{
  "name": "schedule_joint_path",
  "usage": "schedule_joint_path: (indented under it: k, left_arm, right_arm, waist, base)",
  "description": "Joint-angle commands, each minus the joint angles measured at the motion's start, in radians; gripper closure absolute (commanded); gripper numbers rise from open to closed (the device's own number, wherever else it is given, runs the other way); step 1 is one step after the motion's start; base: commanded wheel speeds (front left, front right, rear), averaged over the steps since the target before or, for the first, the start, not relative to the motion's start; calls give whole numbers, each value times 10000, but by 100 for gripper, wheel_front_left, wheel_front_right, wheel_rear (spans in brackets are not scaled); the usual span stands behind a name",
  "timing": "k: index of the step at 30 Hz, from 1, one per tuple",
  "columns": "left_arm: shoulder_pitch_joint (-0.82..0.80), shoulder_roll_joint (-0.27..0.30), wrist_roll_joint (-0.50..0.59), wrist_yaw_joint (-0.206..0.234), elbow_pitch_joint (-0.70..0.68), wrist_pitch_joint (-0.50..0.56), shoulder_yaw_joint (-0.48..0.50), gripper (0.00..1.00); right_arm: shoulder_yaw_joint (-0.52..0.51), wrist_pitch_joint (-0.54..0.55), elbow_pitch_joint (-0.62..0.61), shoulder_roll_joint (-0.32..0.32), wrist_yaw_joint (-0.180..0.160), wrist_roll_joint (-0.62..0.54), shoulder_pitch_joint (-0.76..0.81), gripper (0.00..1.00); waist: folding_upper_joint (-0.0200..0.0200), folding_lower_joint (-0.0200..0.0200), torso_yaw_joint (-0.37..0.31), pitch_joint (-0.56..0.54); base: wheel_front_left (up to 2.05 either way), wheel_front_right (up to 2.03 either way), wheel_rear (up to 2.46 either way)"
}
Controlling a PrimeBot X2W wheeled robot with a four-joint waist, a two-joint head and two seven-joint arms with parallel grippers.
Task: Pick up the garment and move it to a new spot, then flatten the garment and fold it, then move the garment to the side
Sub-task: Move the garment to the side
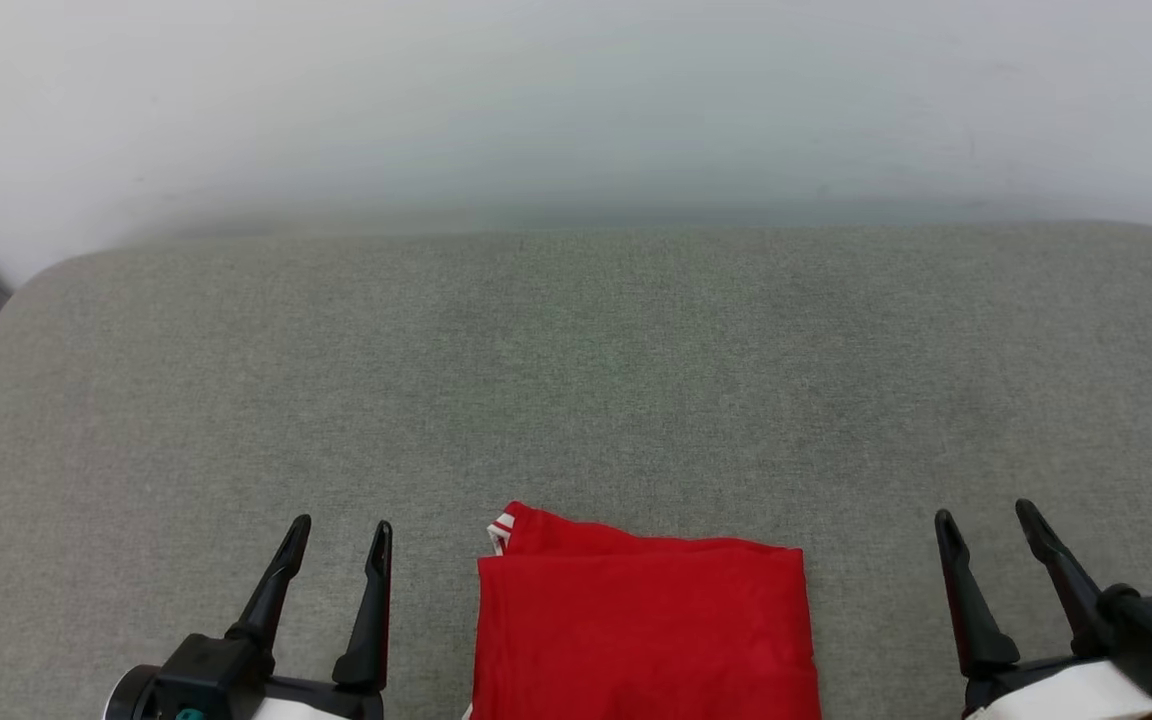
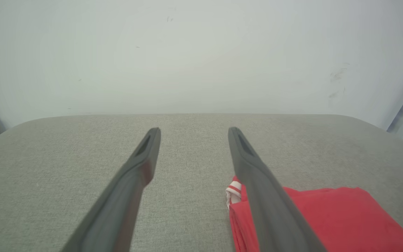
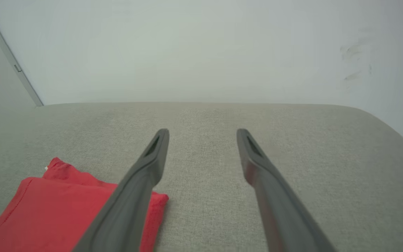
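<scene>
Near the front middle of the grey bench [image 1: 576, 380]: the garment [image 1: 641, 630], folded into a flat red rectangle. Shows a scrap of red-and-white striped trim [image 1: 501, 530] poking out at its far left corner. Runs off the bottom of the head view, so cannot tell where its near edge ends. Lies between the left gripper [image 1: 342, 524] and the right gripper [image 1: 985, 511], touching neither, somewhat nearer the left one. Both with fingers [image 2: 142, 164] spread apart, holding nothing, pointing out over bare bench toward the pale wall [image 1: 576, 100].

Looks like thin, soft jersey knit: light, limp, no stiffness of its own. Probably slides easily as a stack over the woven cover, yet likely sheds its layers if lifted by one ply only. Seems done with folding, with only the move to the side left.

Best to pinch through all layers at once, along the left and right edges or at the two far corners, one gripper per side, low against the bench. Best to avoid gripping the loose trim corner alone: probably peels the top fold open. Needs no hard squeeze; needs even, matched travel of both arms to keep the rectangle square.
</scene>
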Motion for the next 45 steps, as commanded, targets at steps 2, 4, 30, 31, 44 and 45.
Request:
schedule_joint_path:
  k: [2,4,30,31,44,45]
  left_arm:
    - [-43,54,-7,-13,-15,-20,-54,0]
    - [-99,73,8,-13,10,-20,-109,0]
    - [-991,79,-104,-13,427,-20,-640,0]
    - [-1003,78,-107,-13,433,-20,-650,0]
    - [-858,93,-91,-13,536,-20,-865,0]
    - [-815,114,-95,-13,539,-20,-899,0]
  right_arm:
    - [199,633,-136,-352,-3,122,134,0]
    - [446,1336,-255,-518,-4,443,193,0]
    - [1280,9579,1081,-307,-3,2016,-1114,0]
    - [1372,9516,1239,-277,-1,1998,-1140,0]
    - [2274,8390,2555,-897,-12,1346,-1765,100]
    - [2401,8309,2464,-1115,-15,1190,-1876,100]
  waist:
    - [0,0,81,112]
    - [0,0,152,193]
    - [0,0,1902,1491]
    - [0,0,1935,1498]
    - [0,0,1720,1261]
    - [0,0,1611,1227]
  base:
    - [0,0,0]
    - [0,0,0]
    - [0,0,0]
    - [0,0,0]
    - [0,0,0]
    - [0,0,0]
